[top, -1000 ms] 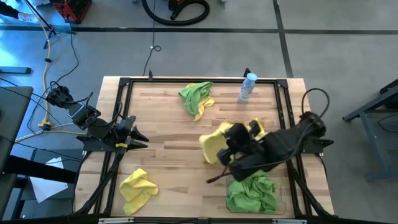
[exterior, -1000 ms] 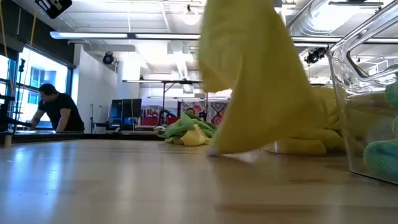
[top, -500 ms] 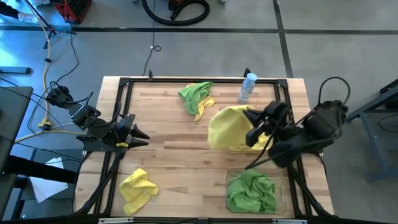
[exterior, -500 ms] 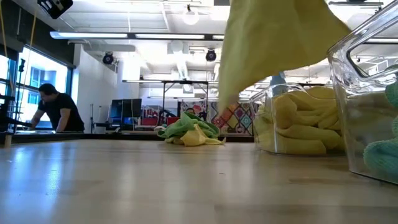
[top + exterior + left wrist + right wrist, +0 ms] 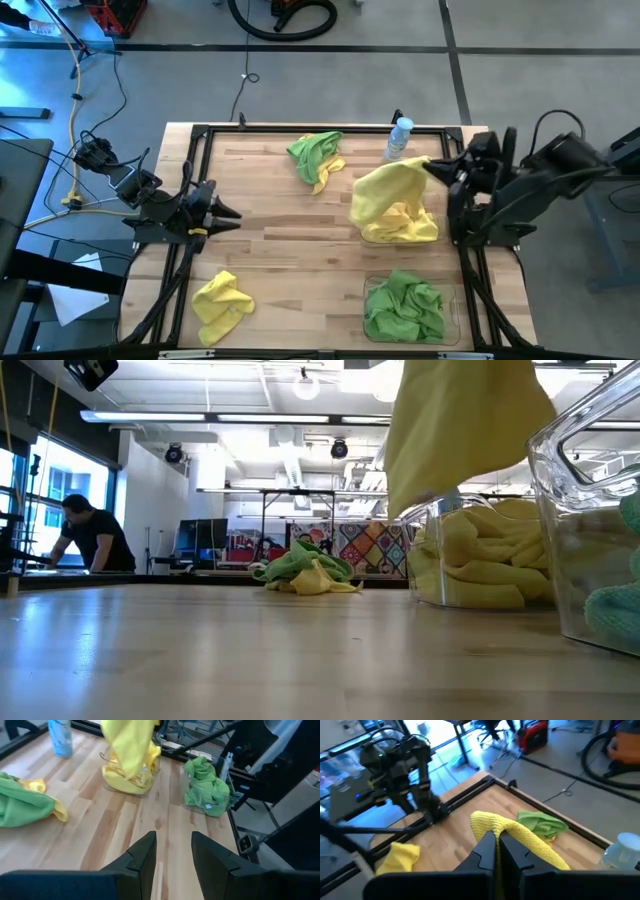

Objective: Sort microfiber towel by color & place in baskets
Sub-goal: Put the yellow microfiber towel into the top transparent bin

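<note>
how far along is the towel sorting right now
Done: green towels fill the near basket, and yellow ones lie in the far basket. In hand: the right gripper holds a yellow towel over that basket. Left: a yellow towel and a green-and-yellow pile. The left gripper waits open.

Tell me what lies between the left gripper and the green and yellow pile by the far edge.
Only bare tabletop, in the high view, between the left gripper and that pile.
</note>
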